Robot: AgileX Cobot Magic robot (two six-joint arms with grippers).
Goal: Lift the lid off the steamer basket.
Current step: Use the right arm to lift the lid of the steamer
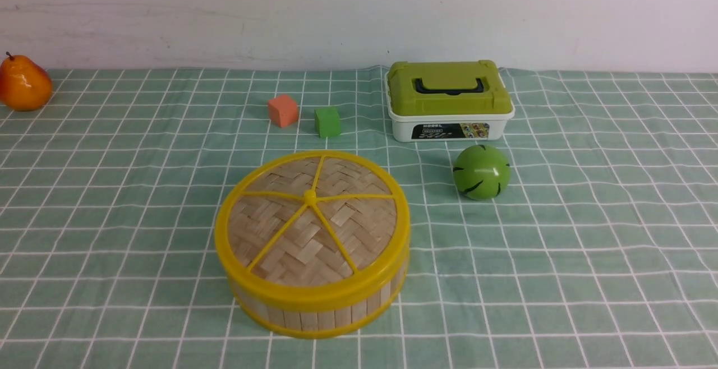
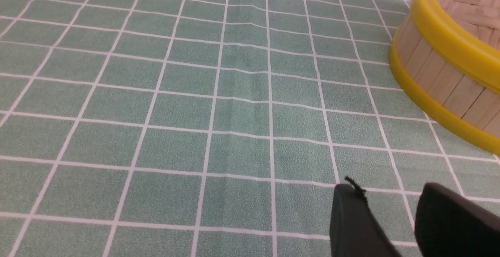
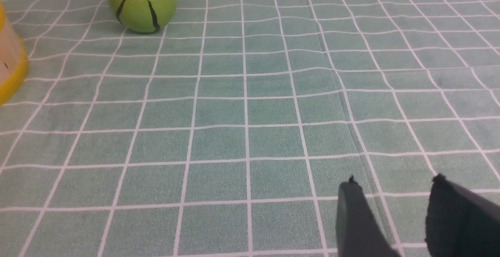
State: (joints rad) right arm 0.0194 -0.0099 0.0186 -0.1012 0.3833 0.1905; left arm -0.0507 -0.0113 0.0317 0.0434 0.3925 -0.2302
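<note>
Lid (image 1: 312,217) seated flat on the steamer basket (image 1: 314,316), lower centre of the front frame, a little left of the middle. Woven bamboo under a yellow rim, five yellow spokes meeting at a centre knob (image 1: 309,194). Closes the basket fully, with upright bamboo slats and a yellow bottom rim showing below. Stands on a green checked tablecloth (image 1: 112,217).

Above the basket, mid-frame: orange cube (image 1: 282,110) and green cube (image 1: 327,121), just beside each other, not touching. Upper right of centre: white box (image 1: 449,102) with green top and black handle. Below the box and right of the basket: green ball (image 1: 481,171) with black streaks, apart from both. Far upper left edge: orange pear (image 1: 23,84).

Left gripper (image 2: 388,188), seen in the left wrist view: black fingers apart, bare cloth between, nothing held, basket wall near but clear of the fingers. Right gripper (image 3: 394,181), seen in the right wrist view: jaws likewise apart and empty over the cloth, ball and basket edge well away.
</note>
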